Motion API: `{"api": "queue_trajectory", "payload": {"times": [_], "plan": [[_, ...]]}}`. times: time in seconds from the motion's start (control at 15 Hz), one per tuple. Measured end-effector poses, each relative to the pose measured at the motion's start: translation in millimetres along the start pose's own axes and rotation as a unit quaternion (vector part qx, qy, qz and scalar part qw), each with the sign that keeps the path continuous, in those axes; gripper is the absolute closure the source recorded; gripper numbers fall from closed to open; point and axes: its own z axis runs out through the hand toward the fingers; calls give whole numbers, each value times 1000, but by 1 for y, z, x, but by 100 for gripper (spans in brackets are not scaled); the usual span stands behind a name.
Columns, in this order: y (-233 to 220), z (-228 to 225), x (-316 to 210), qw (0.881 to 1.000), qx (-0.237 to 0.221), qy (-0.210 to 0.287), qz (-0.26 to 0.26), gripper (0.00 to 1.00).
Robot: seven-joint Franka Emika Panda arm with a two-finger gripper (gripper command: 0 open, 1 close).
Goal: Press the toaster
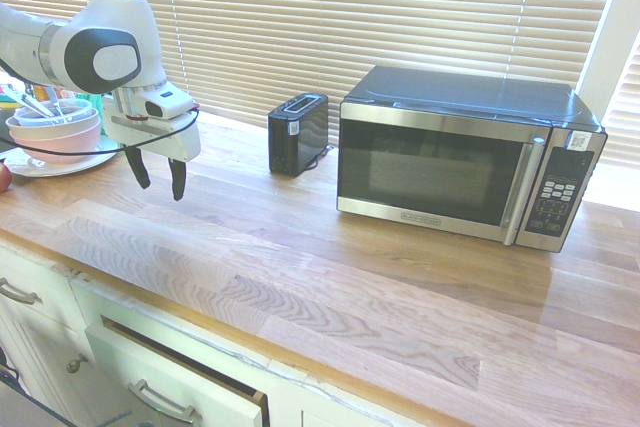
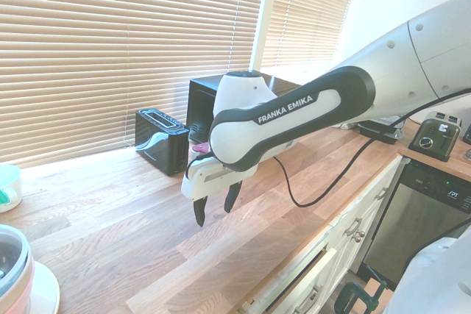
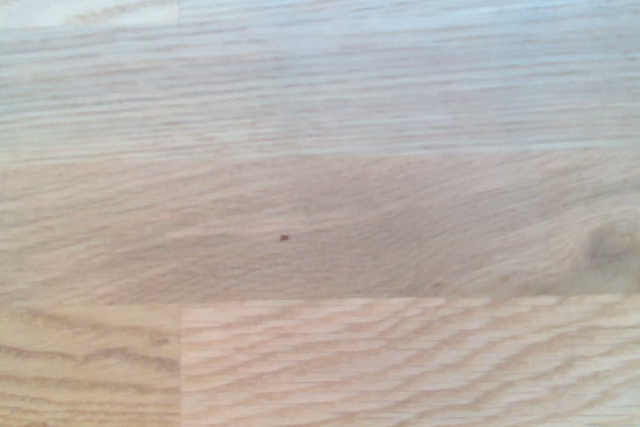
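Note:
The toaster [image 1: 298,132] is a small glossy black box with a white label on its end, standing on the wooden counter [image 1: 330,267] near the window blinds, just left of the microwave. The second exterior view shows the toaster [image 2: 163,140] at the back of the counter. My gripper [image 1: 158,179] hangs above bare counter, well to the left of the toaster, pointing down. Its two black fingers stand apart, open with nothing between them; the gripper [image 2: 215,206] looks the same from the other side. The wrist view holds only counter wood [image 3: 320,187].
A large black-and-steel microwave [image 1: 465,155] stands right of the toaster. Stacked bowls on a plate [image 1: 55,132] sit at the counter's left end. White drawers [image 1: 150,377] run below the front edge. A second, silver toaster [image 2: 436,136] sits on another counter.

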Motion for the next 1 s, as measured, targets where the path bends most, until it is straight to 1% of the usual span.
{"api": "queue_trajectory", "payload": {"times": [0.27,0.47,0.73,1.0], "plan": [[0,0,1,1000,-2,4,4,0],[-4,-9,6,1000,4,20,-3,0],[-10,-26,23,997,30,55,-34,0],[-20,-45,61,991,62,101,-58,0]]}}
